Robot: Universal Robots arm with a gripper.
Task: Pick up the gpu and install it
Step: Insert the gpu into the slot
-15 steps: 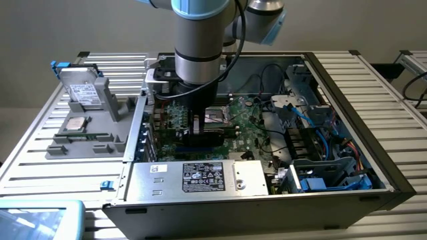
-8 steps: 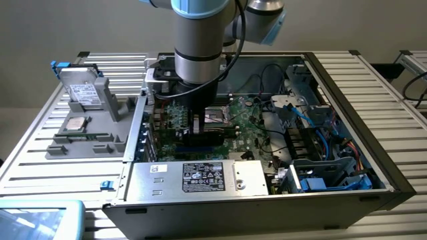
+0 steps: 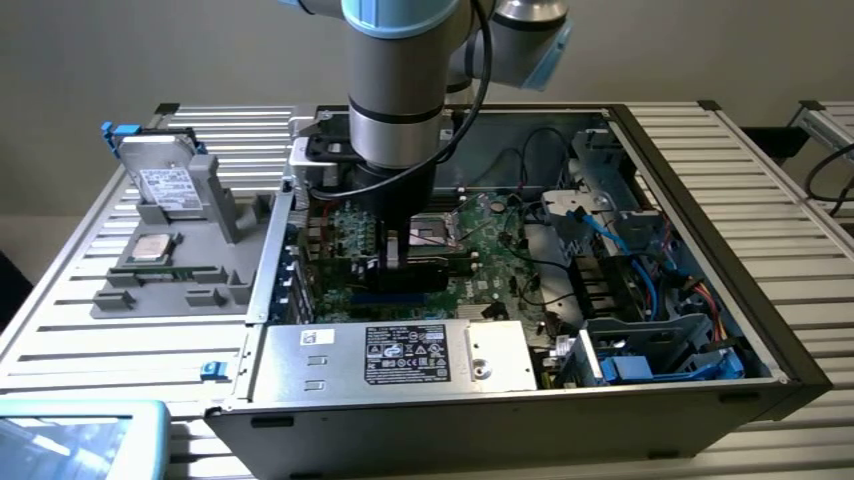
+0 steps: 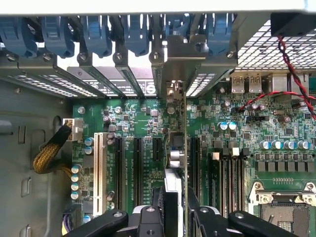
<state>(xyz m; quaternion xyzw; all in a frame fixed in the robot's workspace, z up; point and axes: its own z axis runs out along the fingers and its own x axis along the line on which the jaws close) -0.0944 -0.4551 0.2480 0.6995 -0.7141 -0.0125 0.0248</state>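
The gpu [image 4: 175, 148] stands on its thin edge, right between the fingers of the hand [image 4: 174, 200]. Its long side runs level over the green board [image 4: 138, 123], from the hand out to the back wall of the computer case [image 3: 694, 200]. Its far end has a shiny metal plate. That end points at the row of openings and blue clips [image 4: 94, 34] in the wall and sits right up at one opening. I cannot tell if its lower edge is pushed into a slot.

In the wrist view the gpu is seen from its top edge, so it looks very thin, with a few small dark and silver bits on it. In the exterior view the gpu [image 3: 434, 272] looks like a flat black strip, low down at the hand [image 3: 395, 262].

The arm [image 3: 394, 90] comes straight down from above into the open case. Its thick grey tube stands upright and the hand points down at the green board. One finger [image 4: 157, 212] is on each flat face of the gpu, and they are clamped on it.

Just beside the hand on one side lie long black slots [image 4: 137, 168]. On the other side, a bit further off, is the square chip socket [image 4: 284, 212]. A silver box with a label [image 3: 400, 355] sits in the case near the hand. Well away from the hand, outside the case, a hard drive [image 3: 167, 185] stands in a grey tray [image 3: 174, 290] on the bench [image 3: 761, 150]
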